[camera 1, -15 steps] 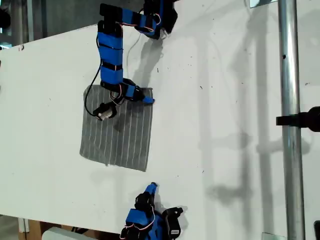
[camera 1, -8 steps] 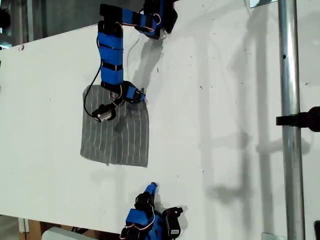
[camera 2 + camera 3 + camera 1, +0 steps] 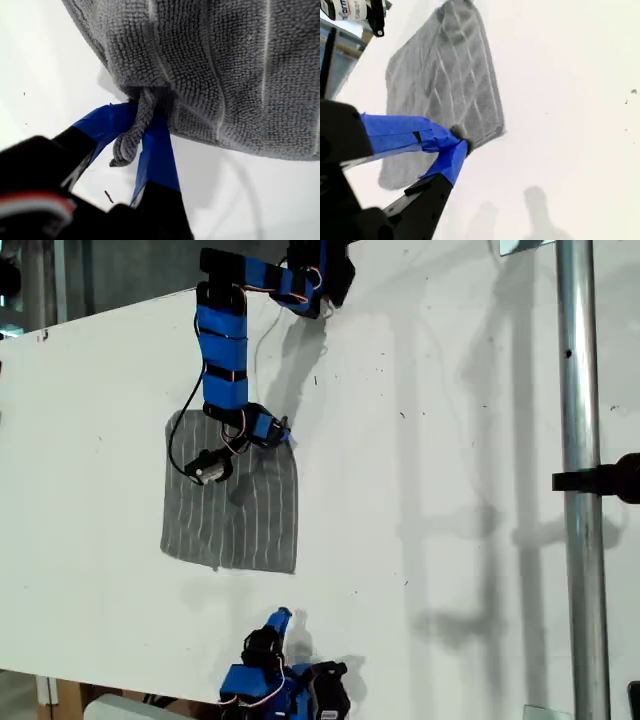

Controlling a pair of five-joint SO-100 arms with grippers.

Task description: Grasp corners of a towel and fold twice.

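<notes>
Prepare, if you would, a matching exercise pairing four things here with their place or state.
1. my first gripper
2. my second gripper
3. towel
4. metal pole

A. stands at the exterior view's right
B. lies striped on the white table
C. clamps a towel corner
D. hovers off the towel

Pairs: 1-C, 2-D, 3-B, 4-A

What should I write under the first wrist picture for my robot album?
My first end effector pinching a bunched corner of the grey striped towel above the white table.

towel (image 3: 210,70) cut off by first wrist view's edge, pinched corner (image 3: 131,142) partly behind fingers (image 3: 156,155)
</notes>
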